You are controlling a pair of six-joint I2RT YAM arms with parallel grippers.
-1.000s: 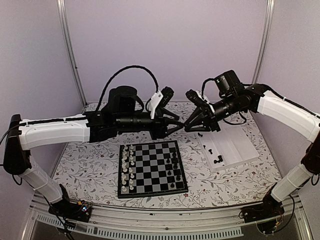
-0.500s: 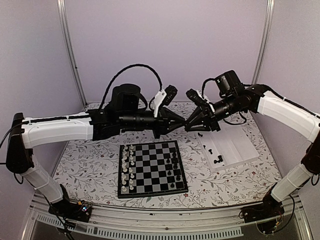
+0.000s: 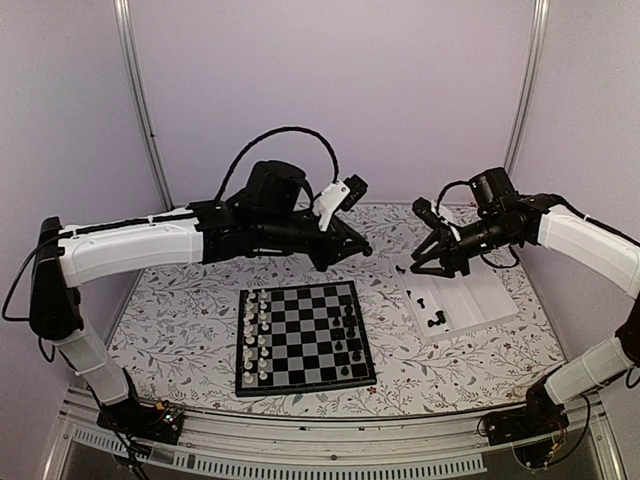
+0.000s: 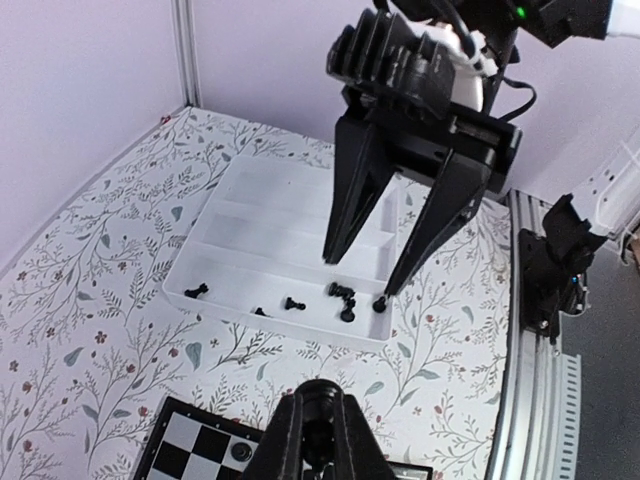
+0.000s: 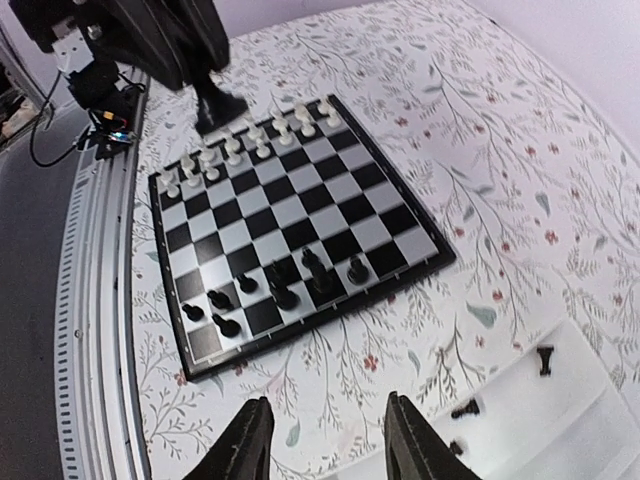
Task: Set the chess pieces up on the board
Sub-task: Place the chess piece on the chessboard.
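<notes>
In the view from above, my left pincer (image 3: 364,250) hangs over the far edge of the board (image 3: 305,342). My right pincer (image 3: 410,268) hangs over the left corner of the white tray (image 3: 485,300). White pieces (image 3: 255,335) fill the two left columns. Only some black pieces (image 3: 347,330) stand on the right side and others lie in the tray, so I judge the work about half done.

In my left wrist camera, my left fingers (image 4: 300,440) press together to a narrow point. I cannot tell if a small piece is between them. Opposite, my right pincer (image 4: 357,278) is open and empty, with its tips pointing down at the loose black pieces (image 4: 345,295), probably to take the next one.

In my right wrist camera, the two fingers (image 5: 250,440) stand apart with nothing between them. The black pieces (image 5: 290,280) on the board (image 5: 330,205) are grouped at its near edge.
</notes>
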